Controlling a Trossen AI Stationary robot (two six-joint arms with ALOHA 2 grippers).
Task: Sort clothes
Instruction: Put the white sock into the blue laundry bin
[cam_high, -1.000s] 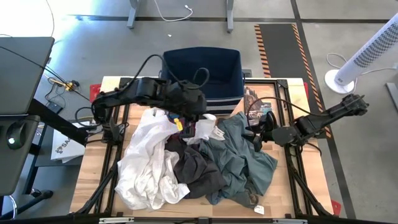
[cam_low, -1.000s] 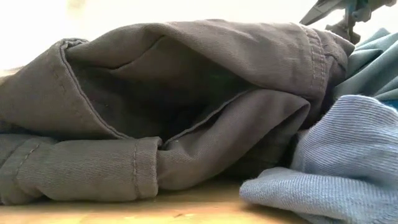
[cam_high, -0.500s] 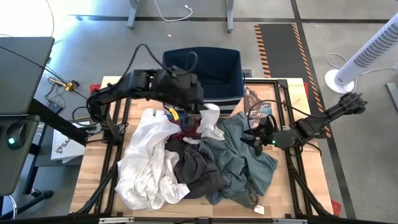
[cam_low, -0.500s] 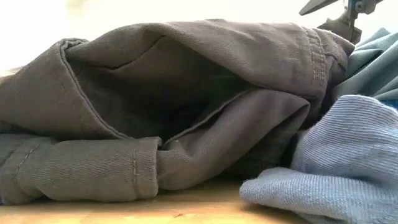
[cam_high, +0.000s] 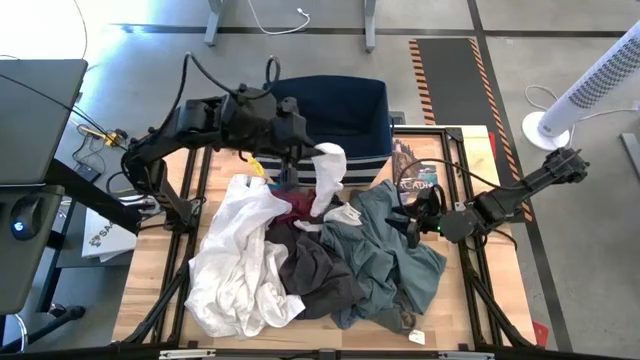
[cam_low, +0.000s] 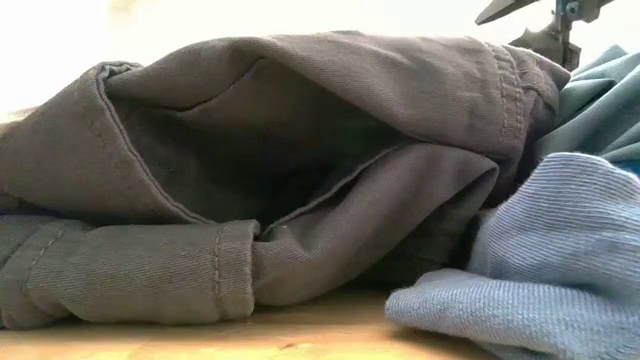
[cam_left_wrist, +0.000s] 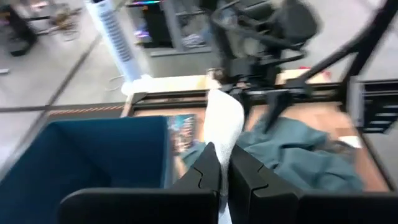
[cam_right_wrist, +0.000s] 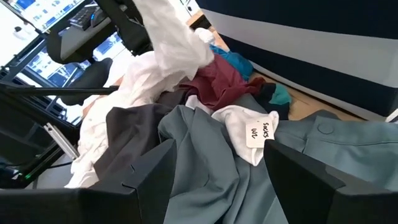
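Note:
The clothes lie heaped on the wooden table (cam_high: 150, 275): a big white garment (cam_high: 240, 250), dark grey-brown trousers (cam_high: 315, 272), a grey-green shirt (cam_high: 395, 250), and maroon (cam_right_wrist: 217, 81) and bright blue (cam_right_wrist: 231, 62) pieces. My left gripper (cam_high: 306, 152) is raised in front of the navy bin (cam_high: 335, 110), shut on a small white piece (cam_high: 327, 175). My right gripper (cam_high: 410, 225) stands open over the shirt, its fingers short of a white tagged piece (cam_right_wrist: 249, 127), touching nothing. My left gripper pinches the white piece's upper end (cam_left_wrist: 222, 140) between its two shut fingers (cam_left_wrist: 206, 177). The fingers slant down toward the table's right side. The piece hangs slack below and ahead of them; whether its lower end (cam_high: 320, 210) still rests on the heap, I cannot tell.
The navy bin with white stripes stands at the table's far edge, behind the heap. In the low view the trousers (cam_low: 250, 170) and a blue-striped cloth (cam_low: 560, 260) fill the near edge. A white fan (cam_high: 590, 90) stands on the floor at the right.
My left gripper has risen and drawn back toward the table's far left, tipping nearer to level. The white piece has come up out of the heap with it and now hangs stretched out below the fingers.

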